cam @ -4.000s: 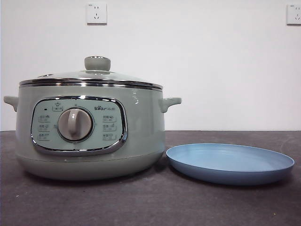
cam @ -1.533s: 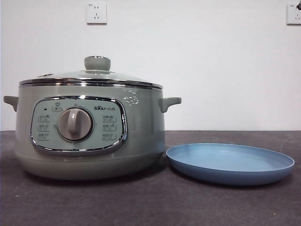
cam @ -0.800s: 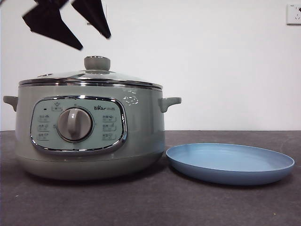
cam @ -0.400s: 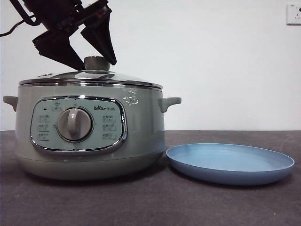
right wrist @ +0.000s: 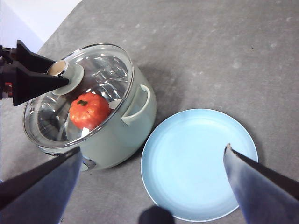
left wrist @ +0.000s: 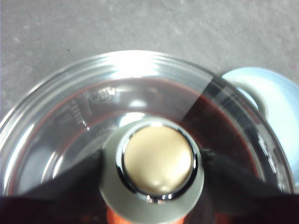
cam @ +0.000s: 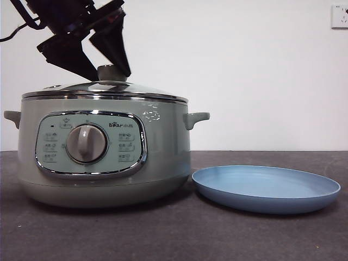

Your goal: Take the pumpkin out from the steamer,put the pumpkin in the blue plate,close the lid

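the left end effector (cam: 107, 72) hangs over the steamer (cam: 103, 155) with its two black jaws spread, one on each side of the sage-green knob (cam: 112, 73) of the lid (cam: 104, 90). in the left wrist view the jaws flank the knob (left wrist: 158, 162) closely, but their tips sit in dark shadow, so it is hard to say whether they touch it; they are open and not clamped on anything. in the front view the nearer jaw covers part of the knob, and the arm above is cut off by the top edge.

the lid is seated on the steamer, its steel rim level all round. through the glass, the right wrist view shows the pumpkin (right wrist: 88, 110) inside the pot, orange-red with a dark stem on top; reflections on the glass blur its lower part. in the left wrist view only a sliver of orange (left wrist: 112, 217) shows beneath the knob, the rest being hidden. from the front the pumpkin cannot be seen at all behind the steamer's wall.

the right end effector (right wrist: 152, 186) hangs high above the surface (right wrist: 224, 56), its jaws wide apart and holding nothing; they look blurred and are cut off by the picture's edges. between them lies the blue plate (right wrist: 198, 163), bare, just beside the steamer and close to one side handle (right wrist: 138, 105). a dark rounded shape at the bottom edge of that view hides a little of the plate's rim.

on the wall behind, a white socket (cam: 340, 16) is cut by the corner of the front view.
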`<state>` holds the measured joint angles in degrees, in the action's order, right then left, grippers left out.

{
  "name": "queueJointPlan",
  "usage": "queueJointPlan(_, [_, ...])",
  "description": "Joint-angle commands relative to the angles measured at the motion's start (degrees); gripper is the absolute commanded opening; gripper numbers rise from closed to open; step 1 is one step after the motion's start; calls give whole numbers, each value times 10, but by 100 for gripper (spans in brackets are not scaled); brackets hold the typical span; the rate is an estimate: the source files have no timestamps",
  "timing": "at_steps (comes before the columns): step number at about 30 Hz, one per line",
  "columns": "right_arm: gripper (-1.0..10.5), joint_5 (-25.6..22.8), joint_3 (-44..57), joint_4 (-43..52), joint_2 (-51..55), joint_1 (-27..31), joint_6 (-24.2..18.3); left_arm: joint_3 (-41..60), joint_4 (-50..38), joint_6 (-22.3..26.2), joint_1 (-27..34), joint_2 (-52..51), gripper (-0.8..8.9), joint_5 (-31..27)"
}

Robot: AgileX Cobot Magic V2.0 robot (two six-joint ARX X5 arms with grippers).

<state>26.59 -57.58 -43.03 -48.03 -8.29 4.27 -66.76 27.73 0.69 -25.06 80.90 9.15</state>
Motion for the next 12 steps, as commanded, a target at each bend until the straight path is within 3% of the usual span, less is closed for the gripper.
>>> queueJointPlan(1, [504, 1, -2, 1, 0, 0, 3, -2, 4, 16, -2, 3, -20, 1])
queueJointPlan(12, [504, 1, -2, -2, 0, 0, 4, -10, -2, 22, -2, -2, -9, 0])
